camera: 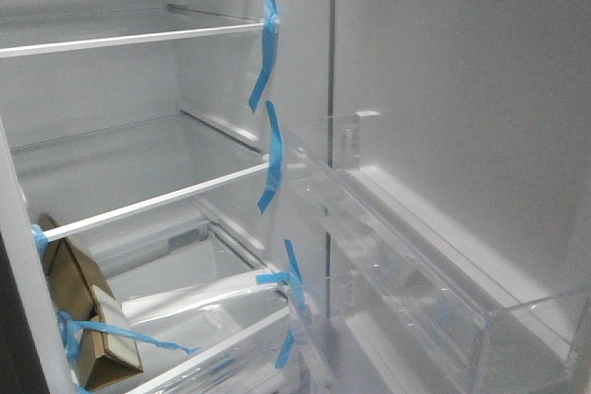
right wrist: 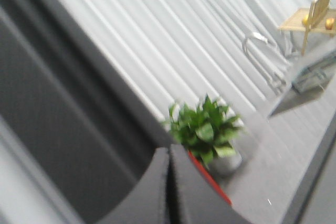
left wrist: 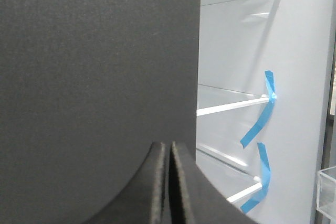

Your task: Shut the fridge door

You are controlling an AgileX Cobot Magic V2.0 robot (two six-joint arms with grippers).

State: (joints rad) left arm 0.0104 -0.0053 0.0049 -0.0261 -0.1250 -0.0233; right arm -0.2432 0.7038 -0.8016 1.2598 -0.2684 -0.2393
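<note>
The fridge door (camera: 462,89) stands open at the right of the front view, its white inner lining facing me, with clear plastic shelf bins (camera: 416,274) on it. Neither gripper shows in the front view. My left gripper (left wrist: 170,148) is shut and empty, its tips close to a matte dark grey panel (left wrist: 94,77) beside the open fridge interior (left wrist: 231,51). My right gripper (right wrist: 169,153) is shut and empty, next to a dark grey surface (right wrist: 58,129) with a lighter grey edge. I cannot tell whether either gripper touches its surface.
Glass shelves inside the fridge carry strips of blue tape (camera: 268,25). A taped cardboard box (camera: 83,320) sits low at the left. The right wrist view shows a potted plant (right wrist: 205,127), a tap (right wrist: 260,51), pale curtains and a wooden rack (right wrist: 310,17).
</note>
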